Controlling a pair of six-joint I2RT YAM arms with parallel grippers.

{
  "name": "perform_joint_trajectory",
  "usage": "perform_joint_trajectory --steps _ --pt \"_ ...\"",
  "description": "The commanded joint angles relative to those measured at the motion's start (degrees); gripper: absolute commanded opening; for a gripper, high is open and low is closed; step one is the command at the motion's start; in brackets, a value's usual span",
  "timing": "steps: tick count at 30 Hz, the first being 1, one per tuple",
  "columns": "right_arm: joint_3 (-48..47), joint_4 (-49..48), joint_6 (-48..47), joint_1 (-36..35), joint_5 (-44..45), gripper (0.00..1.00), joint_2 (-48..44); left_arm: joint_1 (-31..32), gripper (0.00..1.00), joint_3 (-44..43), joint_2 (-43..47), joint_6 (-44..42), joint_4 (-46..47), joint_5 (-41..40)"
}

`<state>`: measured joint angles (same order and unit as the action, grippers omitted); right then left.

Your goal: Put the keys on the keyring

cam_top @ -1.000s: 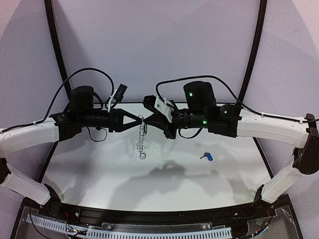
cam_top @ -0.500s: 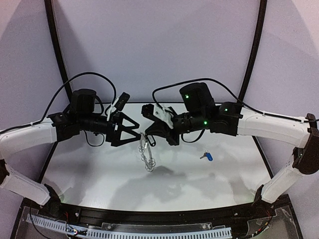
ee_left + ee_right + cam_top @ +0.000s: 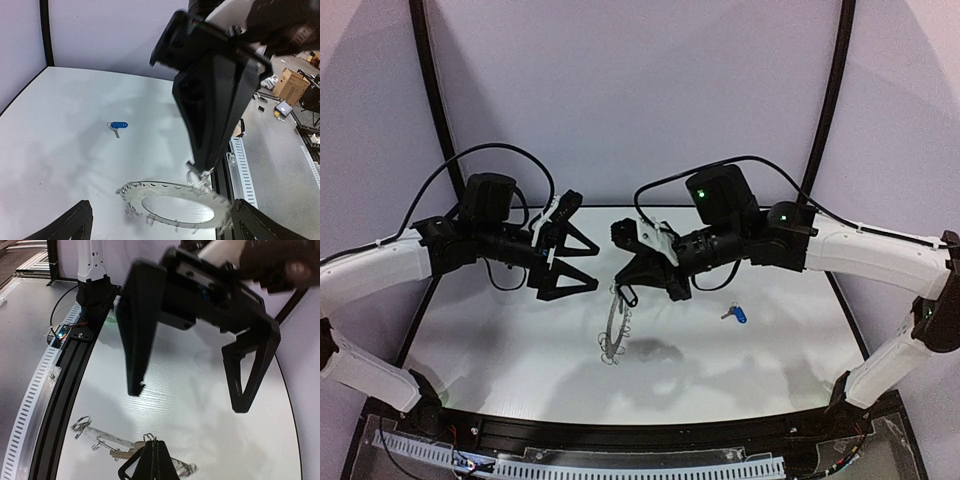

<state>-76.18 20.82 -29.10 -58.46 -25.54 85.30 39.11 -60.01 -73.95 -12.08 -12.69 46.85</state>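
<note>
the right gripper (image 3: pixel 624 288) is pinched shut on the rim of the keyring (image 3: pixel 613 326), which hangs mid-frame above the table (image 3: pixel 490 340). the left gripper (image 3: pixel 593 268) gapes wide just left of it, not touching. the blue-tag key (image 3: pixel 735 314) lies well apart, right of middle.

Your left arm (image 3: pixel 375 272): white shell links, black joint housings, black cable (image 3: pixel 450 172) looping above wrist. Your right arm (image 3: pixel 870 250): same white and black, green lights (image 3: pixel 701 195) lit on wrist housings, black cable too. Your left gripper (image 3: pixel 596 268): black triangular hollow-frame fingers, white bracket behind. Your right gripper (image 3: pixel 623 288): black fingers, white plate on side.
</note>
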Motion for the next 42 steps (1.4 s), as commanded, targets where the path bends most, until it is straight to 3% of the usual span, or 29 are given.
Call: perform_joint_trajectory --steps 1,13,22,29,36,42 --pt "-1.63 0.92 -1.57 -0.42 -3.21 0.0 -2.41 0.06 0.99 -2.03 -1.36 -3.45 -3.46 -0.23" --pt "-2.94 4.32 -2.89 -0.37 -6.09 0.0 -2.09 0.08 0.99 -7.78 -4.05 -9.68 -11.28 7.05" --pt "-4.59 5.6 -4.2 -0.4 -8.29 0.0 -1.38 0.08 0.97 -18.96 -13.59 -19.54 -27.94 14.84" --pt "-5.83 6.16 -4.67 -0.38 -9.88 0.0 -0.36 0.05 0.81 -27.12 -20.37 -29.03 -42.25 21.96" --pt "-6.79 6.06 -4.74 -0.42 -10.46 0.0 0.79 0.4 0.73 -29.48 -22.34 -32.47 -45.31 25.48" --pt "-7.35 5.34 -4.87 -0.41 -10.51 0.0 1.08 3.04 0.64 -29.73 -22.74 -32.95 -45.76 20.7"
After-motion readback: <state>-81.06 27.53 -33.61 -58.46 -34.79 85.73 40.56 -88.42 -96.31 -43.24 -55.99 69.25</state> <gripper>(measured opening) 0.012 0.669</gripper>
